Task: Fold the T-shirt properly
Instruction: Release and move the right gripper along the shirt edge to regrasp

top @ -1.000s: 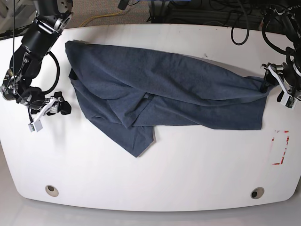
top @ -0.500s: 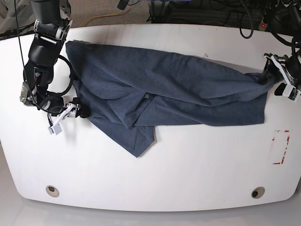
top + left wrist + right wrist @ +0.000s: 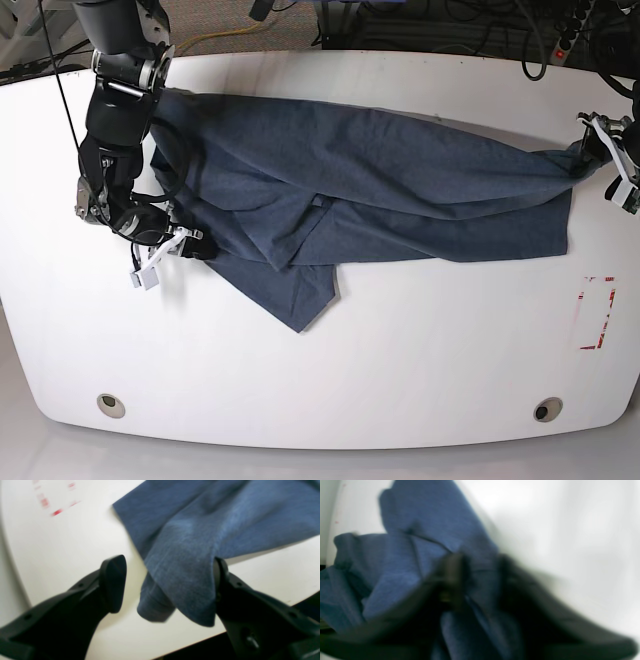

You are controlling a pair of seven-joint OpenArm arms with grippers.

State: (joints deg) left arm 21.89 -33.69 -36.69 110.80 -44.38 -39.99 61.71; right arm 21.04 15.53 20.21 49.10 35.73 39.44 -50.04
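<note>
The dark navy T-shirt [image 3: 380, 190] lies crumpled across the white table [image 3: 400, 370], one point of it hanging toward the front. At the shirt's right end, my left gripper [image 3: 606, 158] stands open. In the left wrist view the cloth [image 3: 190, 542] drapes against one finger [image 3: 222, 580] and is apart from the other finger [image 3: 113, 580], around the gripper [image 3: 166, 565]. At the shirt's left edge is my right gripper [image 3: 185, 245]. The blurred right wrist view shows the gripper [image 3: 481, 562] with narrow jaws and a fold of the shirt [image 3: 420, 542] between them.
A red-marked rectangle [image 3: 597, 312] is on the table right of the shirt, also in the left wrist view [image 3: 57, 502]. Two round holes [image 3: 111, 404] [image 3: 546, 409] sit near the front edge. Cables [image 3: 420, 25] lie behind the table's back edge.
My right arm has swung in to the shirt's left edge and its jaws have narrowed on the cloth. My left gripper moved back and outward, drawing the shirt's right corner with it.
</note>
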